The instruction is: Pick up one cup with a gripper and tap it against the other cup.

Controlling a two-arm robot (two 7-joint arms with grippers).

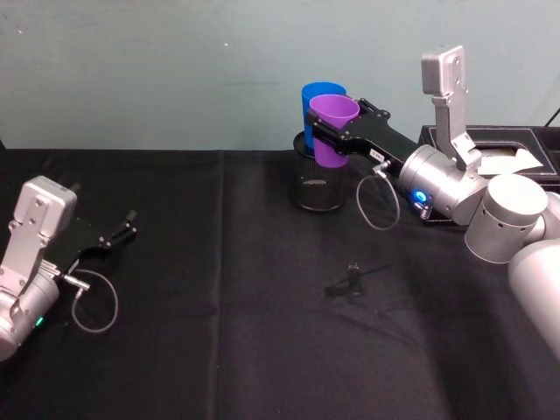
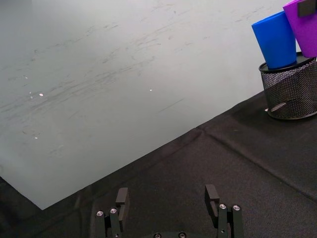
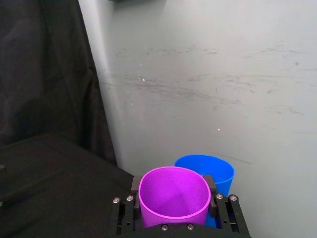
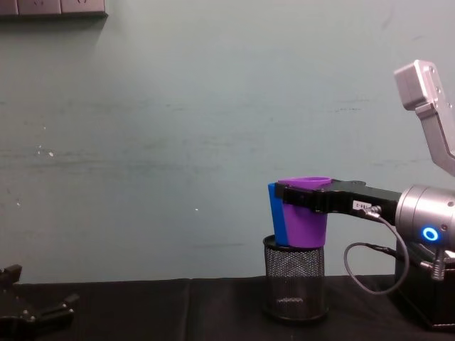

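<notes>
Where right claw (image 1: 327, 137) clamps, purple cup (image 1: 334, 111) inside

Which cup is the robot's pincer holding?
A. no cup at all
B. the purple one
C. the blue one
B: the right pincer is shut on the purple cup, held beside the blue cup that sits in the mesh holder; the left pincer is open, low at the left.
</notes>
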